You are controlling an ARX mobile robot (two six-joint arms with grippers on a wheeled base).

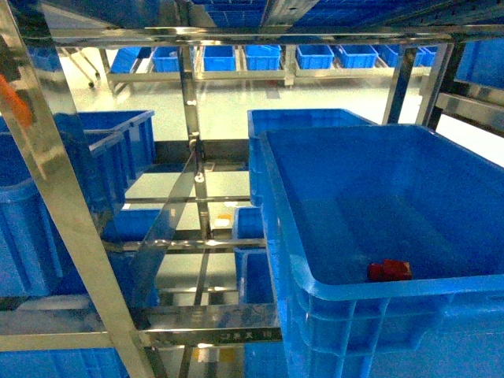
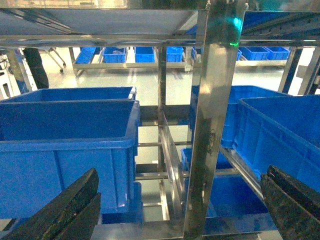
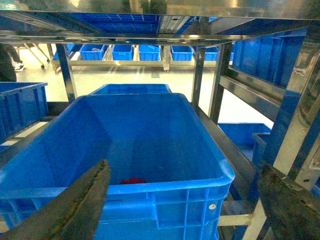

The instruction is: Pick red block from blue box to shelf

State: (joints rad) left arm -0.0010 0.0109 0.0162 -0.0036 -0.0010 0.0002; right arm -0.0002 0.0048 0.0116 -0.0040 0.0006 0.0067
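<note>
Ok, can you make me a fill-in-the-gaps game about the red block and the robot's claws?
1. The red block lies inside a big crate whose colour is ____.
2. The shelf posts are made of shiny ____.
3. The right gripper has its jaws ____, holding nothing.
4. The left gripper points at a shelf post and holds ____.

Missing words: blue; metal; open; nothing
</note>
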